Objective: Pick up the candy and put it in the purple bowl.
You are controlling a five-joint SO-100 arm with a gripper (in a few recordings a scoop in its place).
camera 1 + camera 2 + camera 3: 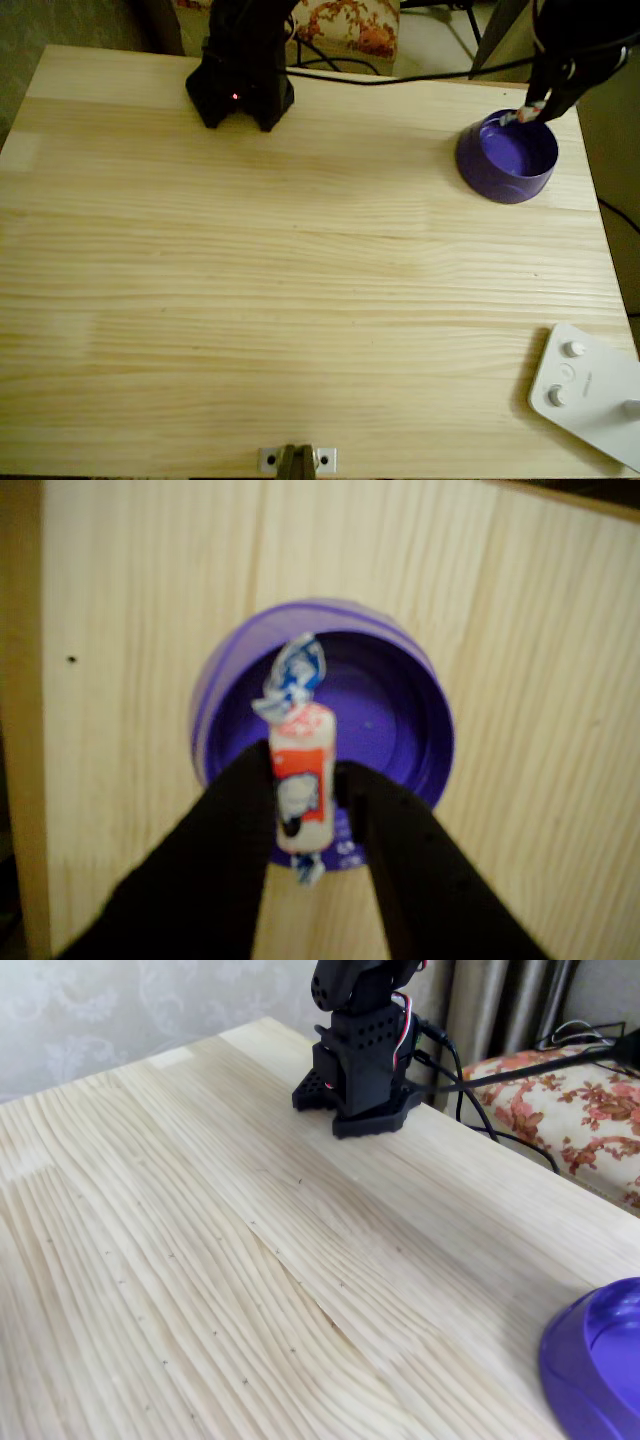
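We see the candy [302,780] clamped between our hand's [305,795] two fingers, directly above the purple bowl [400,715]. Its long axis runs 12 to 6 o'clock in the wrist view, one twisted end toward 12.

arm [362,1035]: black plastic | perforated base | red-white wires | fingers [225,860]: black

The purple bowl [600,1365] sits at the table's [200,1260] lower right, arm base [358,1060] far behind.

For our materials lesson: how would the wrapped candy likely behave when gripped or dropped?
The candy probably stays stiff: its body sits straight between the gripper fingers. Its twisted ends look floppy. Small, likely light, it might roll inside the purple bowl.
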